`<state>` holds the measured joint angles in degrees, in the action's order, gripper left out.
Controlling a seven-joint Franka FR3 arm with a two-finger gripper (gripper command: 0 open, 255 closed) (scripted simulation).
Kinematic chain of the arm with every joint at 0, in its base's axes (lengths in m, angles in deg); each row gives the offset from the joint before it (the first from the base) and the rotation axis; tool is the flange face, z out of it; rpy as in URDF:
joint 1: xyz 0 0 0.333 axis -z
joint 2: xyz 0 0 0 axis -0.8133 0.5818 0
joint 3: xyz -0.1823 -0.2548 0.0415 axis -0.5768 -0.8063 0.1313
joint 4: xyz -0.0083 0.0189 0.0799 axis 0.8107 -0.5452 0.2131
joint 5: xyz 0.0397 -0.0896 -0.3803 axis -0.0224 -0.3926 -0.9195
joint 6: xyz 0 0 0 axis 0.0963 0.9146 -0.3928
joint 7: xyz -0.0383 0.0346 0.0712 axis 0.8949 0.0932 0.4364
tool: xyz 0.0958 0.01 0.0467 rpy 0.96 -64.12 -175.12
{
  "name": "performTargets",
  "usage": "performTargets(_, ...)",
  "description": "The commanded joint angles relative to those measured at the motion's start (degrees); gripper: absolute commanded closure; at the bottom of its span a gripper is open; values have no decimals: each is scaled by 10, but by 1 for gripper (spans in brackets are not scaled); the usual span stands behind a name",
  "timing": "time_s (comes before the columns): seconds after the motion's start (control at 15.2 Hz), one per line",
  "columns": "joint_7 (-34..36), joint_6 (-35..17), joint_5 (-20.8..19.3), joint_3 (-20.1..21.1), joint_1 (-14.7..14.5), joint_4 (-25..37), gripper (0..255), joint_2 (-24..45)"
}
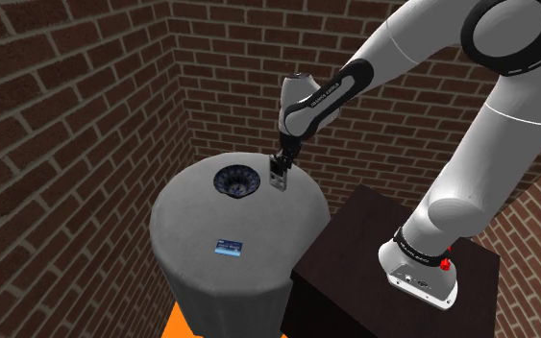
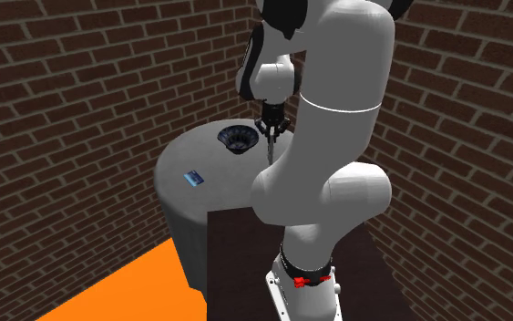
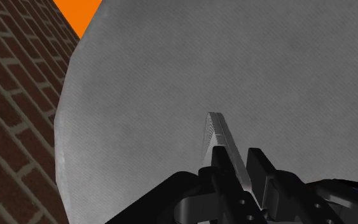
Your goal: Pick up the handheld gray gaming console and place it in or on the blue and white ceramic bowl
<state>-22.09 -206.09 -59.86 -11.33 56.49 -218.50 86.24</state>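
Gray console [image 3: 217, 133] clamped between my fingers [image 3: 221, 167], just beside the bowl.

The console hangs upright from my gripper [image 1: 280, 161], both fingers pressed against its flat sides, over the far part of the round gray table [image 1: 191, 216] in the shoulder view. The dark blue patterned bowl [image 1: 237, 180] sits on the table just to the shoulder view's left of it, not touching it. I cannot tell whether the console's lower end meets the table top. A small blue card [image 1: 229, 250] lies near the table's nearer edge, well apart from both. Brick walls [image 1: 66, 96] stand behind the table and orange floor [image 1: 186, 322] shows below it.
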Motion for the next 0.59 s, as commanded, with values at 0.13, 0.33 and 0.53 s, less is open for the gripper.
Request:
performTargets(0.13,-1,31,1,0,0,6,255,-25)
performTargets(0.33,-2,56,1,0,0,12,255,-44)
performTargets(0.53,-2,80,2,0,0,18,255,-61)
